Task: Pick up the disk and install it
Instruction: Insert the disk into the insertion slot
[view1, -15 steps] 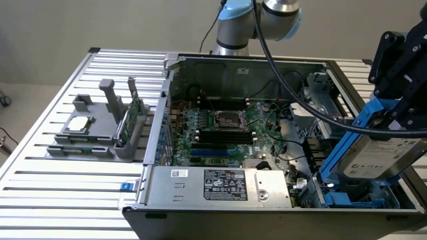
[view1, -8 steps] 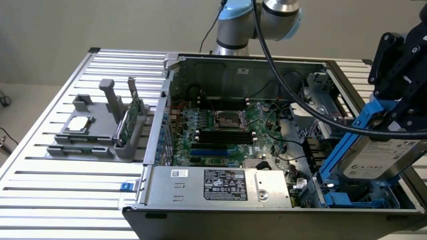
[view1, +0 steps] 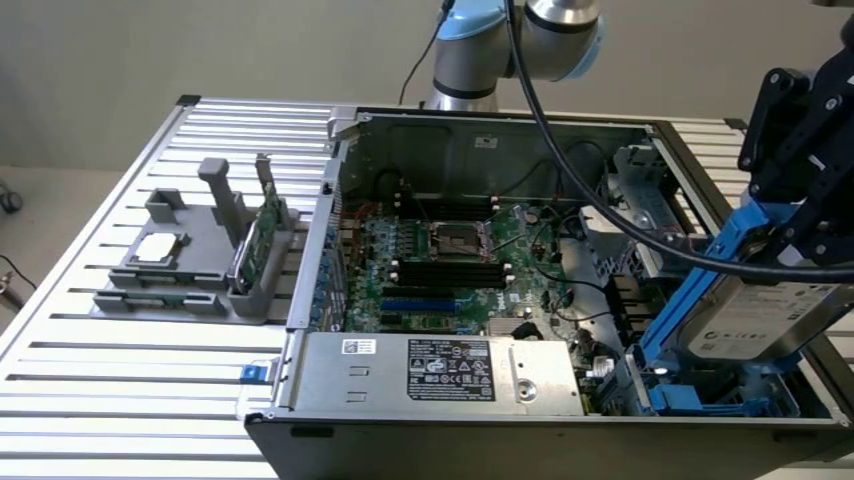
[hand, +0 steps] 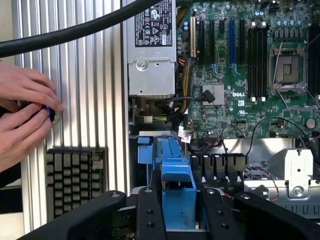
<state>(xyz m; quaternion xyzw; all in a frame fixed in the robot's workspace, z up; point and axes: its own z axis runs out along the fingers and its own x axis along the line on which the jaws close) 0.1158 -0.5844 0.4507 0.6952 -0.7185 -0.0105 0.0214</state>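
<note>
A: Where are we holding the disk (view1: 763, 312) at this moment?

B: At the right edge of the exterior frame; the gripper (view1: 790, 236) is clenched on its upper end, grasping the blue carrier (view1: 698, 292). The silver body is hanging tilted, with its lower end over the bay (view1: 694, 398) in the lower right corner of the case (view1: 400, 430).

A: So we are judging this to be the insertion itself, not yet done?

B: We are; the disk is not seated. Whether its lower corner is touching the bay's blue rails, we cannot tell.

A: What are we minding most?

B: The tilt; we are reckoning that the carrier must be lined up with the rails before any push, or it may jam or ride over one rail. In the wrist view the blue carrier is sitting between the fingers (hand: 150, 215) with the power supply and the board beyond; we are trusting that view for squaring it.

A: And the cable (view1: 594, 200)?

B: It is draping from the upper middle of the exterior frame down to the gripper, crossing above the board (view1: 447, 255). We are wanting it kept out of the bay and off the board's connectors.

A: Anything else near?

B: A person's hand (hand: 27, 90) is resting on the slatted table (view1: 120, 380) beside the case, well apart from the bay. We are judging a slow, light, straight press to be the right manner; a firm grip matters, since the disk is hanging from one end.
</note>
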